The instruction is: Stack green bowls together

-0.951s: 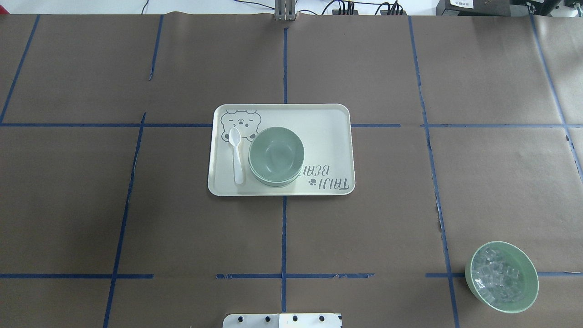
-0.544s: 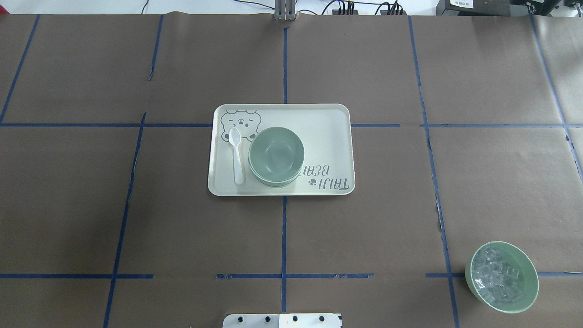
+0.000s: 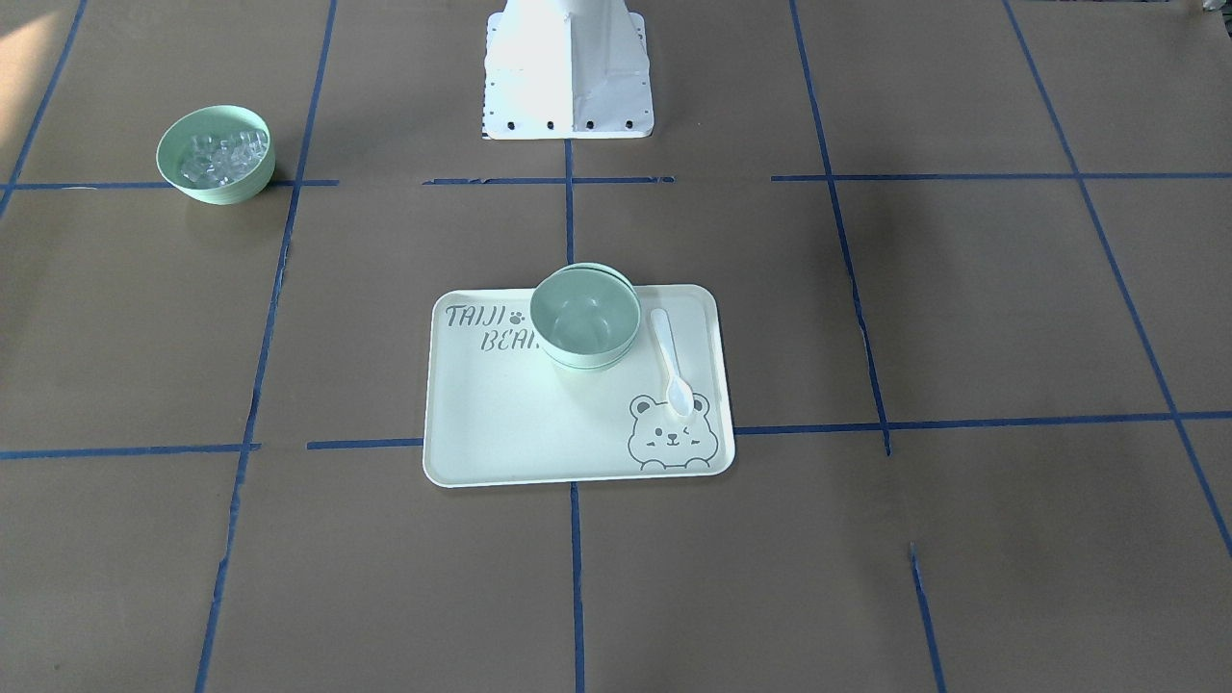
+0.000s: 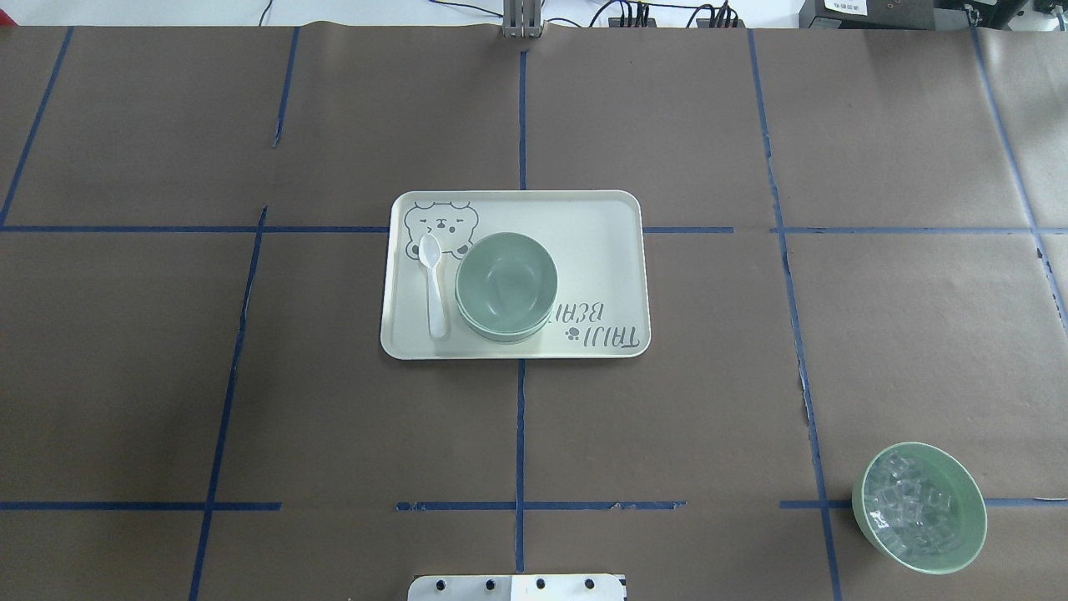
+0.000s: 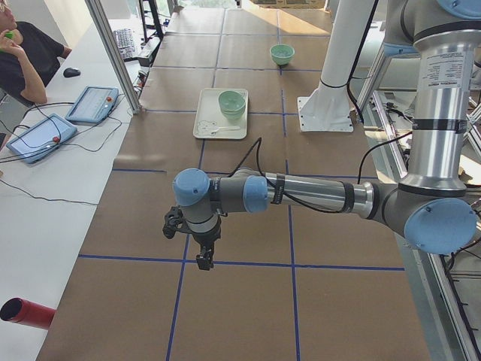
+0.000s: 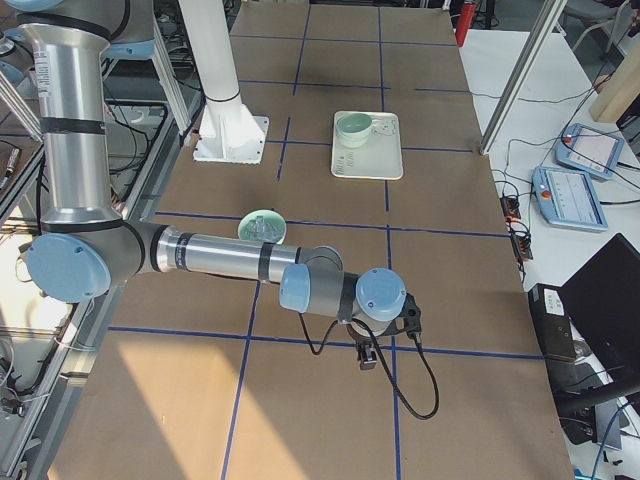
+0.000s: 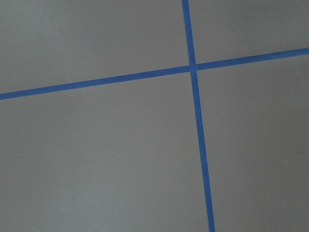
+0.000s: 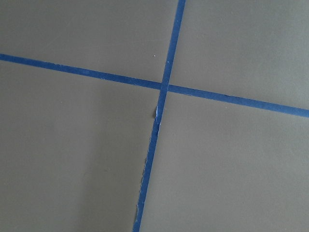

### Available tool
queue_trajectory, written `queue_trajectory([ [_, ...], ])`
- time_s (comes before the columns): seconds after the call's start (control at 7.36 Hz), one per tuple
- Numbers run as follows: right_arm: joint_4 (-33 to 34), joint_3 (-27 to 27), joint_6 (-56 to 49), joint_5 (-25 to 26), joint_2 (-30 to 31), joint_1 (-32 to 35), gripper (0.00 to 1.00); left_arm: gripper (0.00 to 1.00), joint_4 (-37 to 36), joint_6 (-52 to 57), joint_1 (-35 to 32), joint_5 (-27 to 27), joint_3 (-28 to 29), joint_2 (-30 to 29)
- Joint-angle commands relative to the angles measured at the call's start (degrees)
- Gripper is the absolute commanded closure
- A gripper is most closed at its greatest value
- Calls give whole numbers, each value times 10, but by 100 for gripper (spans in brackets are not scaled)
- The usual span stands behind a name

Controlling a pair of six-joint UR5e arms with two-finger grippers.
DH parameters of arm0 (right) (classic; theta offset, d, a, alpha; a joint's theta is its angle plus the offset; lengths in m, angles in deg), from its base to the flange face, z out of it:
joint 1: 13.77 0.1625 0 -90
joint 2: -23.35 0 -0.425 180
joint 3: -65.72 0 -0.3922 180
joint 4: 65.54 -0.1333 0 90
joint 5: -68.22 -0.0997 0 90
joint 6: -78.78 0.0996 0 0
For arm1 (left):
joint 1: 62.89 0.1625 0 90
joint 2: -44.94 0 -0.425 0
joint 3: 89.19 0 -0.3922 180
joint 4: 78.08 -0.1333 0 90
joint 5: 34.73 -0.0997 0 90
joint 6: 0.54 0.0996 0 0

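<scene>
The green bowls (image 4: 506,284) sit nested in one stack on the pale bear-printed tray (image 4: 601,250) at the table's middle; they also show in the front view (image 3: 585,318). I cannot tell how many are in the stack. My left gripper (image 5: 204,261) hangs high over bare table paper far from the tray, seen only in the left side view. My right gripper (image 6: 366,358) hangs likewise at the other end, seen only in the right side view. I cannot tell whether either is open or shut. Both wrist views show only brown paper and blue tape.
A white spoon (image 4: 433,284) lies on the tray beside the stack. A wider mint bowl with clear cubes (image 4: 919,507) stands at the near right. The robot's base plate (image 3: 568,87) is at the table's near edge. A seated person and tablets (image 5: 37,135) are beside the table.
</scene>
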Motion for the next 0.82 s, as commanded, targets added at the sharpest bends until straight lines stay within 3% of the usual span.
queue_trajectory([
  [0.0,-34,2,15,-1,16,1,0,0,1,-1,1,6,-1,2],
  [0.68,-45,11,18,2,11,15,0,0,1,-2,0,6,-2,1],
])
